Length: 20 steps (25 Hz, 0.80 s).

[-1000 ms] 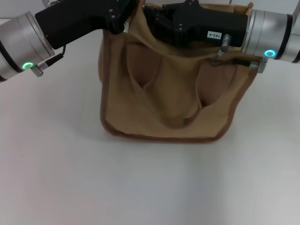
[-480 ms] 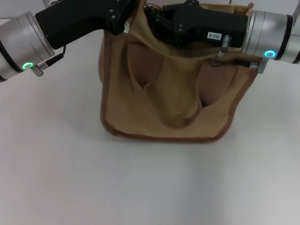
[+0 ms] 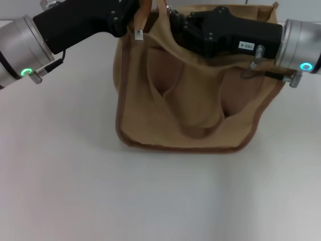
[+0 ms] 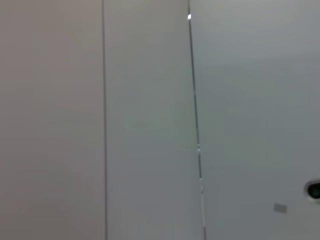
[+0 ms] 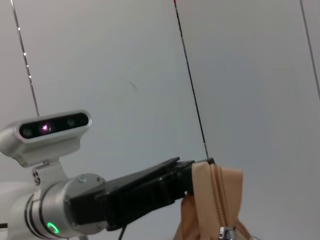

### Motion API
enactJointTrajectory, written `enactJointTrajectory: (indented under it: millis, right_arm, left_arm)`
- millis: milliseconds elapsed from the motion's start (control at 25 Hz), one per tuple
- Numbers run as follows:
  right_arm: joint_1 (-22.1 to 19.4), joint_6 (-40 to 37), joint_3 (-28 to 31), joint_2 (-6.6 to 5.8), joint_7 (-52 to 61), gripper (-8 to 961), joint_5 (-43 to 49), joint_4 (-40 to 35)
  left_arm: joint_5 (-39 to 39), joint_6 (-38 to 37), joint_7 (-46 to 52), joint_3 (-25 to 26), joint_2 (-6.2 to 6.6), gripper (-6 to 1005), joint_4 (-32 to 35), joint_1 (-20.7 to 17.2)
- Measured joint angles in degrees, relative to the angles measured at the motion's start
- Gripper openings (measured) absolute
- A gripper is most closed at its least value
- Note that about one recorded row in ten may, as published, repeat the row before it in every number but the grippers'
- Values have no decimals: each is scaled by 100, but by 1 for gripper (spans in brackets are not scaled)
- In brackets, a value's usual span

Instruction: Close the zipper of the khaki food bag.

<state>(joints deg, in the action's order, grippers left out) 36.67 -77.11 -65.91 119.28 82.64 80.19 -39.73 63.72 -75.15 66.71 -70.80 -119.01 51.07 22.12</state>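
The khaki food bag [image 3: 190,100] stands upright in the upper centre of the head view, on the white surface; it is a boxy tan canvas tote with darker brown piping along its edges; one wide handle loop hangs down its front face. In the right wrist view, the zipper [image 5: 218,200] runs down the bag's end, with a small silver slider at the bottom edge.

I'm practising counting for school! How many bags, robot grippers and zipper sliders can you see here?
Khaki food bag: 1
Grippers: 2, the left gripper at the bag's left top corner and the right gripper over the bag's top
Silver zipper slider: 1, seen in the right wrist view
Total: 4
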Motion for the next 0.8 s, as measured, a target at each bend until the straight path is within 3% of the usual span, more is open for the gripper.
enactJointTrajectory:
  millis: [440,800]
  right_arm:
    - [-105,-86,25,-21,145,3,42,-26]
    - [-238,-101,34,-58,450,3,109,-181]
  left_arm:
    - [-368,63,-448,345,34,125,-848,-59]
    - [-397,60,-572,380,27,127,-879,-221]
